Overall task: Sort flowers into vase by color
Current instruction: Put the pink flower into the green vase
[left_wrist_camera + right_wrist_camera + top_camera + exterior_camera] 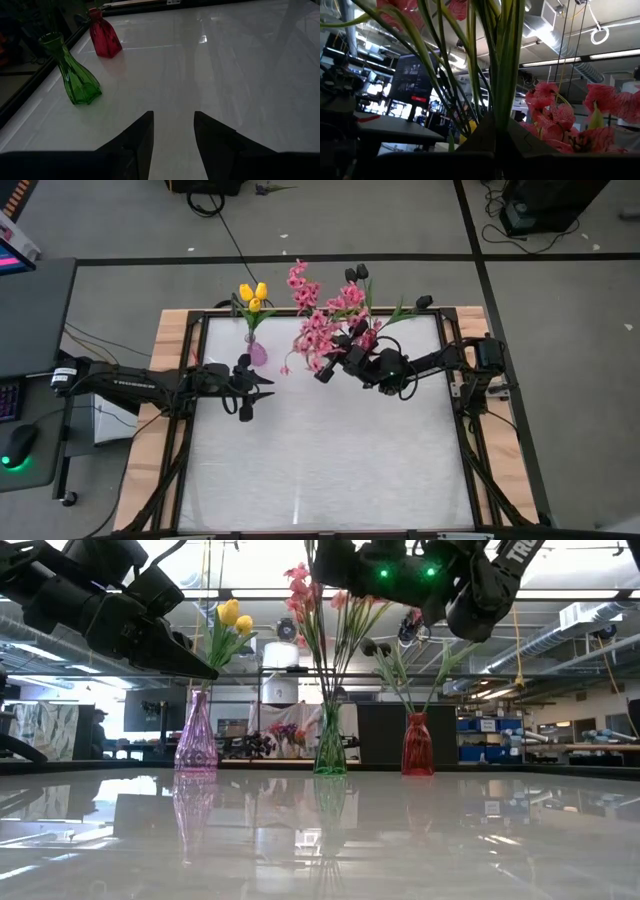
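1. Stems of the pink blossoms (318, 330) are pinched by the pressed-together jaws of the right gripper (325, 373), above the green vase (329, 748); tipping is risked.
2. Slipped stems could be dropped onto the desk (320, 470).
3. Spread jaws of the left gripper (268, 388) are held empty beside the purple vase (195, 735), which could be clipped.

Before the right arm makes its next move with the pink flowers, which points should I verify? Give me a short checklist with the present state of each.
1. Right pincer shut on the pink flowers: ok; green stems pass between its fingers in the right wrist view.
2. Green vase upright: ok.
3. Purple vase and red vase upright, apart from the green one: ok.
4. Yellow tulips alone in the purple vase: ok.
5. Left pincer open, empty, clear of the vases: ok.
6. Stem tips seated at the green vase's bottom: cannot tell.
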Available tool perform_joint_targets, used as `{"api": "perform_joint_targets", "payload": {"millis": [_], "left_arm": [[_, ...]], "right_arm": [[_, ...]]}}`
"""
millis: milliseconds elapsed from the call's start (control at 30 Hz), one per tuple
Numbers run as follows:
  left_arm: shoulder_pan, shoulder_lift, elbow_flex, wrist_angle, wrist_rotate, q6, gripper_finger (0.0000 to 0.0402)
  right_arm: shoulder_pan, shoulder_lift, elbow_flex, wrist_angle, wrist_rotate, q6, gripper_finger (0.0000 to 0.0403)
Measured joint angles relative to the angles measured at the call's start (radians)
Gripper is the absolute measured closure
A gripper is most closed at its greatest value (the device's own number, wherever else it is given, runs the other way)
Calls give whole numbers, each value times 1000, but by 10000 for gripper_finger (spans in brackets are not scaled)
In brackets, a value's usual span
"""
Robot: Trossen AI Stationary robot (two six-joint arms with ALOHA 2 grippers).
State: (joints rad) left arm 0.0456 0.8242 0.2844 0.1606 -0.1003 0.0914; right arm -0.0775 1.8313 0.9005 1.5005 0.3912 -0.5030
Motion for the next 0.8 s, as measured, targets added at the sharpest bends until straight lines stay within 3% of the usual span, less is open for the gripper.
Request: {"api": "perform_joint_targets", "payload": {"millis": [800], "left_arm": [[0,0,0,0,0,0,255]], "right_arm": [[-21,0,-5,-66,-7,57,390]]}}
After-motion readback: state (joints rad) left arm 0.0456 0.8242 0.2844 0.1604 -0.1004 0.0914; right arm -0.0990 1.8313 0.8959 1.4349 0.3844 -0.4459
